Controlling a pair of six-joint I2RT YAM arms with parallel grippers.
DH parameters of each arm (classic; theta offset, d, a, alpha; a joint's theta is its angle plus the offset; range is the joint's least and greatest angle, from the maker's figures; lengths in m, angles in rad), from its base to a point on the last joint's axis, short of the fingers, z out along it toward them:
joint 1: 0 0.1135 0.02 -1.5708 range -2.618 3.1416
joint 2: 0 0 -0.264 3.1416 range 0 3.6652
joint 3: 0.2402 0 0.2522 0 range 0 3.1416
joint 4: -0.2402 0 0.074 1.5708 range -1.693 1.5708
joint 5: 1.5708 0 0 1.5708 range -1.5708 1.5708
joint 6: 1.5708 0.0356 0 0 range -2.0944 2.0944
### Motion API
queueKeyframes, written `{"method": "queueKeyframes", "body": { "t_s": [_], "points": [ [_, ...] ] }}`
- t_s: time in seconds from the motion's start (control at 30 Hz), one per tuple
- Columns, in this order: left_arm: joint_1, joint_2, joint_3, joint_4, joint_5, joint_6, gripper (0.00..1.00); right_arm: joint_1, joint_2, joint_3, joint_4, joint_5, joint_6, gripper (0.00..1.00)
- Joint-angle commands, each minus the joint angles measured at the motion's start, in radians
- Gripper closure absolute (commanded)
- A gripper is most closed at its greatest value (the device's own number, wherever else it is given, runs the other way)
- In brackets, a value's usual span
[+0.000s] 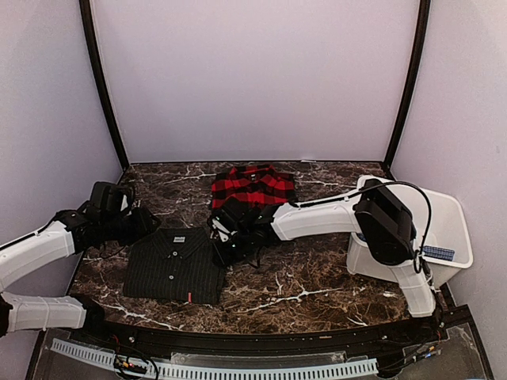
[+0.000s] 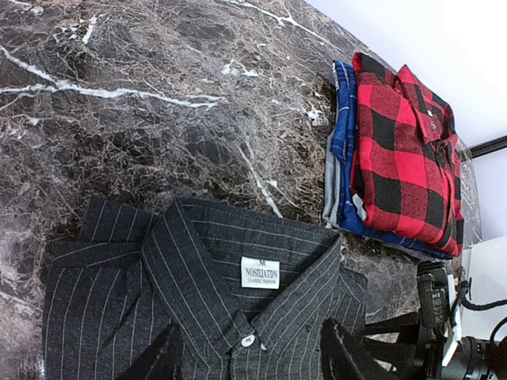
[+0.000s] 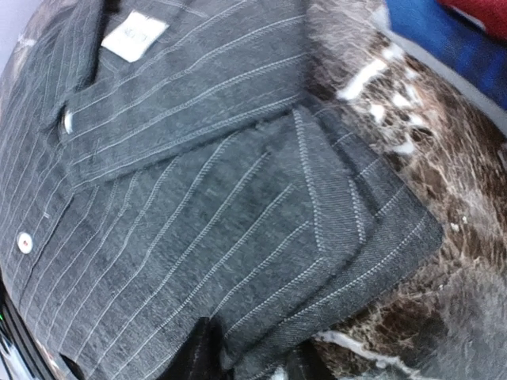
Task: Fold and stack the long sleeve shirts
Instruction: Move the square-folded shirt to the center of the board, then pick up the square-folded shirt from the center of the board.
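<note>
Lying folded out front, the dark charcoal pinstriped cloth shirt (image 1: 174, 265) is seemingly awaiting stacking on the folded red-and-black plaid shirt (image 1: 253, 186) behind. The left gripper (image 2: 253, 360) is hovering wide-jawed over its collar (image 2: 198, 277). The right gripper (image 3: 247, 360) is straddling its folded corner; I cannot tell whether it is pinching.

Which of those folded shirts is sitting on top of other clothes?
The red-and-black plaid shirt, resting on blue folded fabric; the dark charcoal pinstriped shirt lies alone on the marble tabletop.
</note>
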Motion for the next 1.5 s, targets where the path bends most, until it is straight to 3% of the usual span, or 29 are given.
{"method": "queueKeyframes", "body": {
  "t_s": [0.0,0.07,0.17,0.43,0.53,0.73,0.87,1.2,1.47],
  "points": [
    [0.004,-0.024,-0.017,0.008,0.012,-0.002,0.42,0.014,-0.027,-0.023,-0.025,0.051,-0.017,0.84],
    [0.004,-0.018,-0.023,0.019,0.052,0.003,0.42,0.008,-0.06,-0.057,-0.031,0.084,-0.029,0.91],
    [0.004,-0.006,-0.04,0.04,0.1,0.001,0.42,-0.013,-0.116,-0.125,-0.028,0.11,-0.044,0.95],
    [-0.057,0.007,-0.079,0.041,0.142,-0.035,0.43,-0.077,-0.244,-0.32,0.006,0.11,-0.104,0.93],
    [-0.094,0.016,-0.081,0.002,0.09,-0.055,0.42,-0.095,-0.267,-0.359,0.004,0.129,-0.121,0.87],
    [-0.094,0.034,-0.119,-0.031,0.029,-0.083,0.37,-0.1,-0.276,-0.35,0.001,0.077,-0.098,0.63],
    [-0.087,0.051,-0.12,-0.095,-0.03,-0.095,0.35,-0.1,-0.277,-0.342,0.014,0.057,-0.063,0.55],
    [-0.039,0.08,-0.204,-0.012,0.009,-0.097,0.3,-0.099,-0.284,-0.341,0.04,0.046,-0.017,0.5],
    [-0.036,0.141,-0.228,0.07,0.109,-0.085,0.31,-0.103,-0.357,-0.411,0.035,0.141,0.035,0.5]
  ]
}}
